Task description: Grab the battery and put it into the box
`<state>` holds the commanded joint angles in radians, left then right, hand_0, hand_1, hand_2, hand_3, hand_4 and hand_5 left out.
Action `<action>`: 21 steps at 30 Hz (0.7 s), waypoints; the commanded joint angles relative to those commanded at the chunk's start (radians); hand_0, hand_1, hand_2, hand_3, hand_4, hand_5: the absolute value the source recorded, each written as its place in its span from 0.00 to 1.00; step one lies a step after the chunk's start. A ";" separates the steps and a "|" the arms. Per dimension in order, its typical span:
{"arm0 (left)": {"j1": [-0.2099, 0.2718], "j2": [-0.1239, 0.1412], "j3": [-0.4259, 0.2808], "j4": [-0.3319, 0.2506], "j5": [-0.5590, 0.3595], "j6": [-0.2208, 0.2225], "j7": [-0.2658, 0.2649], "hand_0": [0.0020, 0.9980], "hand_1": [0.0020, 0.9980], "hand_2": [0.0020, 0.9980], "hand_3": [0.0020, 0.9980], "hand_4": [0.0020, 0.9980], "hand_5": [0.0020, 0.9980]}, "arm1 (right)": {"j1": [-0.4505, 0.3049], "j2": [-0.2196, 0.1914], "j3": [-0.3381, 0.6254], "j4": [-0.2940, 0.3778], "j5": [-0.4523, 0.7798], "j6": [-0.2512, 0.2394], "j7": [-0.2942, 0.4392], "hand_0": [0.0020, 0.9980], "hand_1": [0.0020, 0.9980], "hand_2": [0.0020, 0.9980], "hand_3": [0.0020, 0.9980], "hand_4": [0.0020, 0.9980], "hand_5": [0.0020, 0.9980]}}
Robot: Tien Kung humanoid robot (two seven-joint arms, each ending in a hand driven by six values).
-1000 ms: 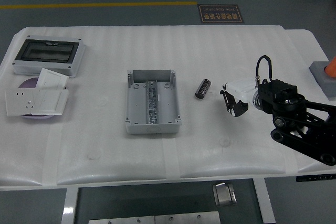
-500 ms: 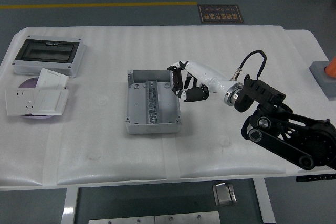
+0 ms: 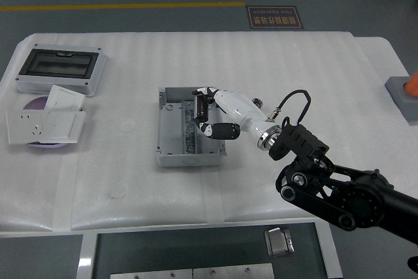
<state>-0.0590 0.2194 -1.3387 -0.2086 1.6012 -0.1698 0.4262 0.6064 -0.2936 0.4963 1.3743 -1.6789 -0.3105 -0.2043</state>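
Battery (image 3: 202, 107) off surface, carried from right of box (image 3: 171, 136) to over its interior — right hand (image 3: 215, 114) holding it; release remains.

The right hand (image 3: 214, 113) covers the upper right part of the box (image 3: 171, 140), from about one to three o'clock of its middle, so that wall and the floor under it are hidden. A dark cylinder shows among the fingers (image 3: 204, 108); whether it is the battery is hard to tell. The right arm (image 3: 346, 194) is cut off by the edge at four o'clock. At three o'clock a grey block (image 3: 400, 93) with something orange (image 3: 412, 84) on it runs out of view. The purple disc (image 3: 39, 104) at nine o'clock is mostly hidden under the white plates (image 3: 46, 125). The floor sign (image 3: 274, 16) at twelve o'clock is too blurred to read
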 joint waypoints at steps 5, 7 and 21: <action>0.000 0.001 0.001 0.000 -0.002 -0.006 0.006 0.54 0.61 0.49 0.56 0.61 0.01 | -0.003 0.003 0.000 -0.003 -0.007 0.014 -0.007 1.00 0.90 0.93 0.94 0.70 0.28; 0.000 0.001 0.000 0.000 -0.001 -0.008 0.008 0.54 0.61 0.49 0.56 0.61 0.01 | -0.004 0.002 0.004 -0.005 -0.010 0.018 -0.011 1.00 0.90 0.93 0.94 0.70 0.28; -0.003 -0.001 -0.003 -0.001 0.002 -0.010 0.012 0.54 0.61 0.47 0.56 0.62 0.01 | 0.095 -0.028 0.046 -0.210 0.040 0.037 -0.051 1.00 0.91 0.94 0.94 0.79 0.33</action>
<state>-0.0624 0.2185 -1.3415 -0.2093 1.6031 -0.1794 0.4380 0.7010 -0.3220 0.5423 1.1642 -1.6385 -0.2730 -0.2551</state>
